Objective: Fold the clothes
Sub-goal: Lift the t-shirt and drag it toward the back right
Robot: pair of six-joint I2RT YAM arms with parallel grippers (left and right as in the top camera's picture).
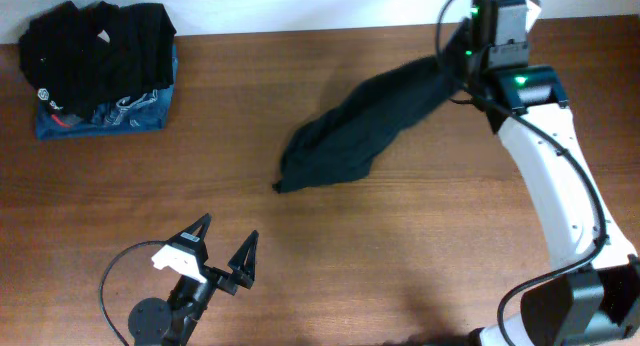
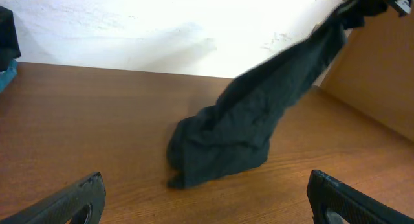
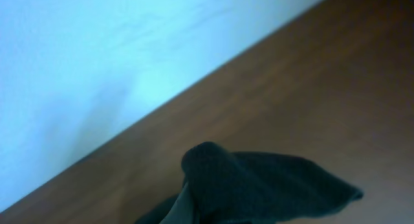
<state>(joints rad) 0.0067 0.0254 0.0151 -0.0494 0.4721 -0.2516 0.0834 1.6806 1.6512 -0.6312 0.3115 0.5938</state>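
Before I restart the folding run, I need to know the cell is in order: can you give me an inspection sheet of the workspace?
Surface: wooden table, brown top.
Job's things: black garment bunched, one end lifted, the other resting on the table.
Clutter: pile of clothes at the far left corner, black over blue.
Grippers: left gripper open, empty, clear of the garment; right gripper shut on its raised end.
Cables: black cable looped at the near left; second cable along the right arm.
Surroundings: white wall behind the table.
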